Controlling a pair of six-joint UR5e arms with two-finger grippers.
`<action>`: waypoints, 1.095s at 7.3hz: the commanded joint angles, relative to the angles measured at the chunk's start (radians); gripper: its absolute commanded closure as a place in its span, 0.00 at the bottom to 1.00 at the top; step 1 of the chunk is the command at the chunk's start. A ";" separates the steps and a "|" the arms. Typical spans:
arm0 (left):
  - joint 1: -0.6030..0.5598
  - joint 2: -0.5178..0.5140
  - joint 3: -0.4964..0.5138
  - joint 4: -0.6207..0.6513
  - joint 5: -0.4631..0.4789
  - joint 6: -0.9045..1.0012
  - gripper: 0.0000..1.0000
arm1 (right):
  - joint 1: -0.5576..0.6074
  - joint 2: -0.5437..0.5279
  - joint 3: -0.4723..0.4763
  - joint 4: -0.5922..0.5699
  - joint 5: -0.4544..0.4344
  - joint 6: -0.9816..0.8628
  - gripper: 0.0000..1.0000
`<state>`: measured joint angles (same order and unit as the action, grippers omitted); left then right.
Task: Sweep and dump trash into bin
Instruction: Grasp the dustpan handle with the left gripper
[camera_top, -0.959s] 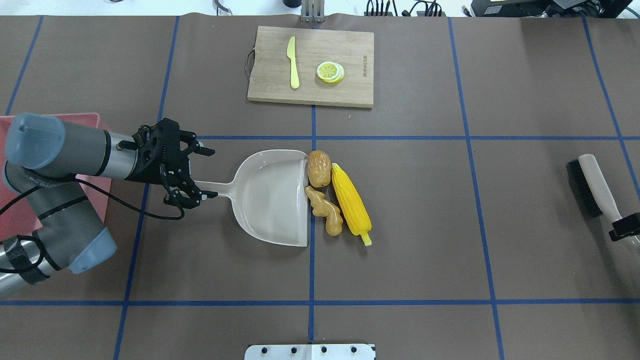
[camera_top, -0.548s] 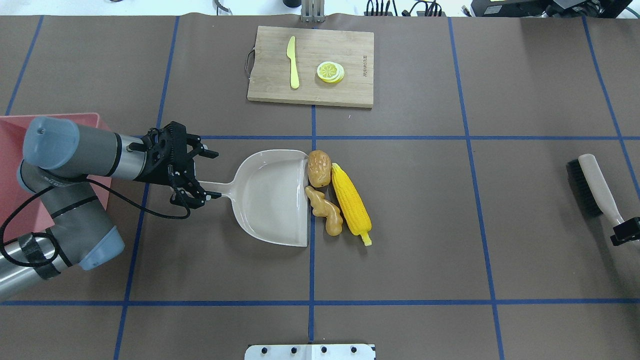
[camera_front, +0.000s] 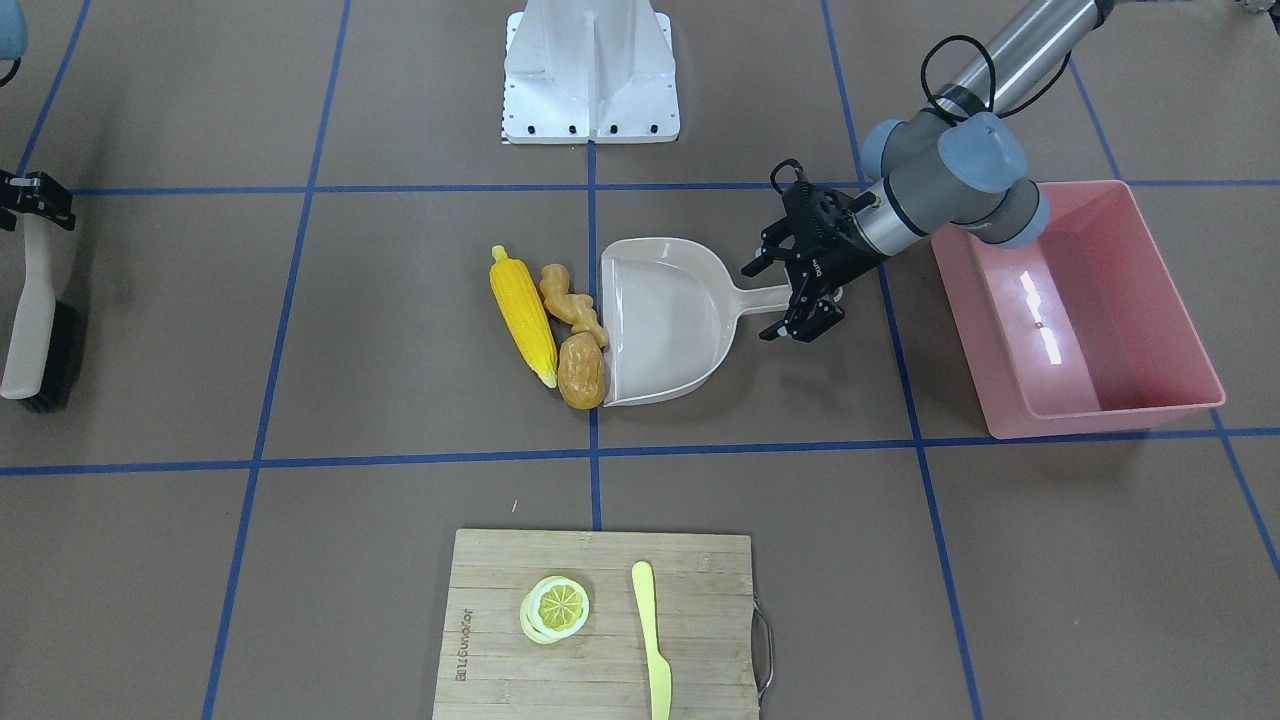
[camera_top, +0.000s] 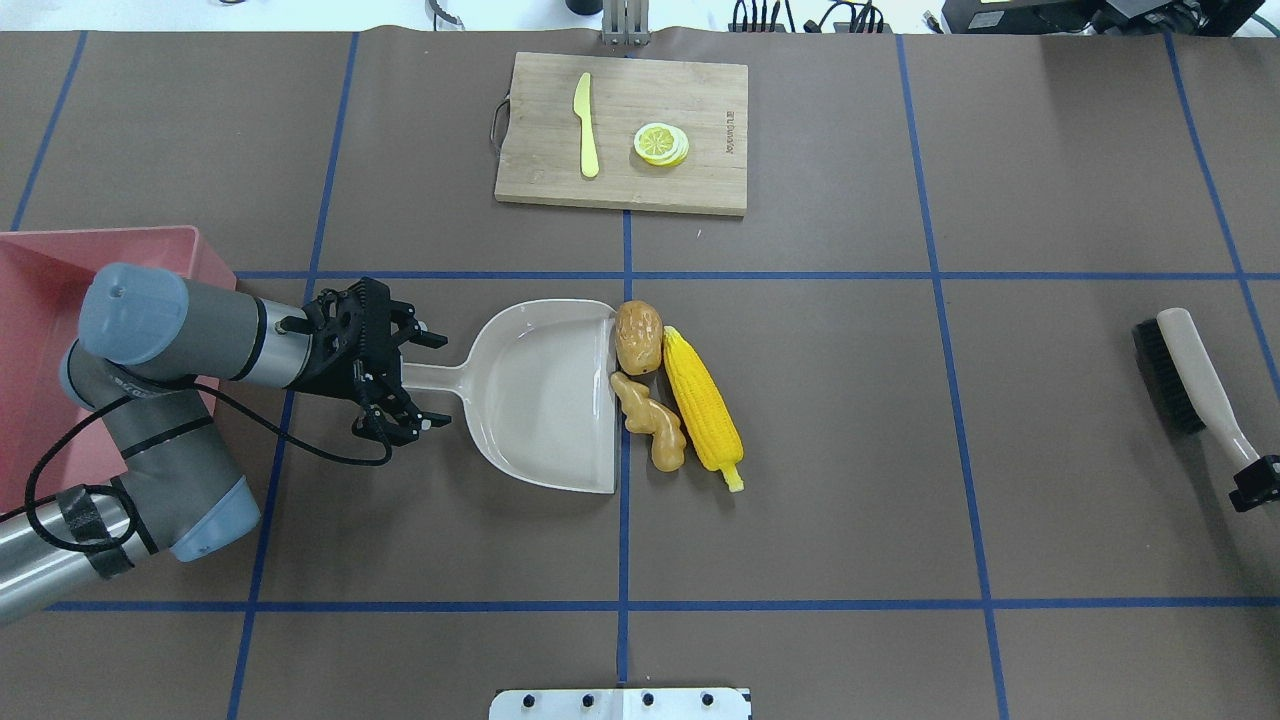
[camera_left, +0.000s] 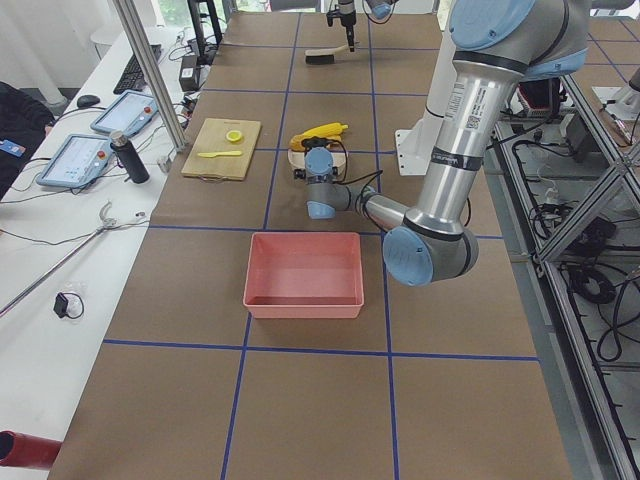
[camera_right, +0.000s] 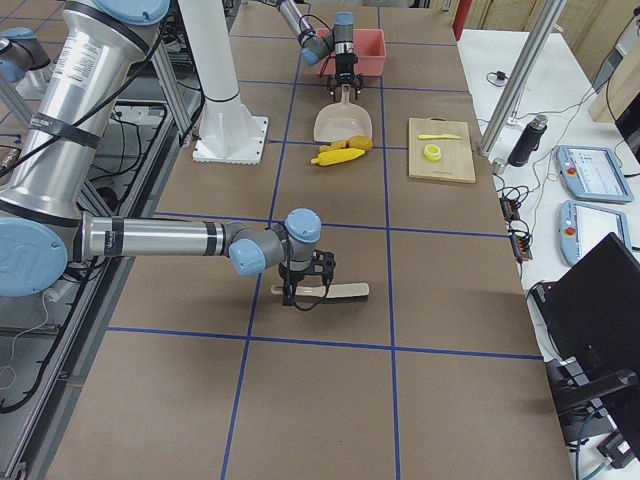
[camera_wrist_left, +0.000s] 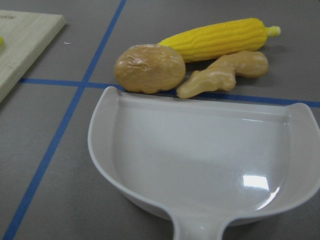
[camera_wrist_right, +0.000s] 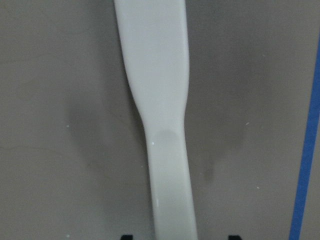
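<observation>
**A:** What does the front-facing view show?

**B:** The left claw sits at the handle of a beige dustpan. Its fingers are spread, one on each side of the handle, pinching nothing. The corn cob, ginger root and potato lump lie on the surface at the pan's open lip. The pink bin stands just past the left arm, with nothing inside. Well apart, the right claw is at the handle of a brush.

**A:** And from overhead?

**B:** The left claw is wide open, and the handle runs between its fingers with a gap on both sides. I'd judge the step in hand is gripping the pan. To do it well, the claw should close square on the handle without nudging the pan, or the lip will drift off the trash.

**A:** The side views?

**B:** The left claw is too small to judge there. The bin shows a bare floor.

**A:** The left wrist camera?

**B:** It looks along the pan. The potato lump touches the lip, one end of the ginger root reaches it, and the corn cob lies behind both.

**A:** The right wrist camera?

**B:** The brush handle fills the middle. Two dark fingertips peek in at the bottom edge, each clear of the handle. That claw looks spread around the handle, holding nothing.
</observation>
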<state>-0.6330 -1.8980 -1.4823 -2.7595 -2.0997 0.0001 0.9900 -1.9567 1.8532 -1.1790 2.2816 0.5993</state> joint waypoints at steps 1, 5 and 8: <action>0.021 -0.013 0.014 0.006 0.001 -0.002 0.02 | -0.010 -0.011 0.001 -0.001 0.016 -0.006 0.84; 0.027 -0.027 0.023 0.009 0.010 -0.002 0.02 | -0.020 -0.013 0.133 -0.010 0.030 0.013 1.00; 0.029 -0.027 0.027 0.014 0.023 0.001 0.02 | -0.118 0.071 0.199 -0.014 0.044 0.192 1.00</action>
<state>-0.6047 -1.9250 -1.4560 -2.7497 -2.0786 -0.0009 0.9125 -1.9323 2.0381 -1.1905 2.3270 0.7251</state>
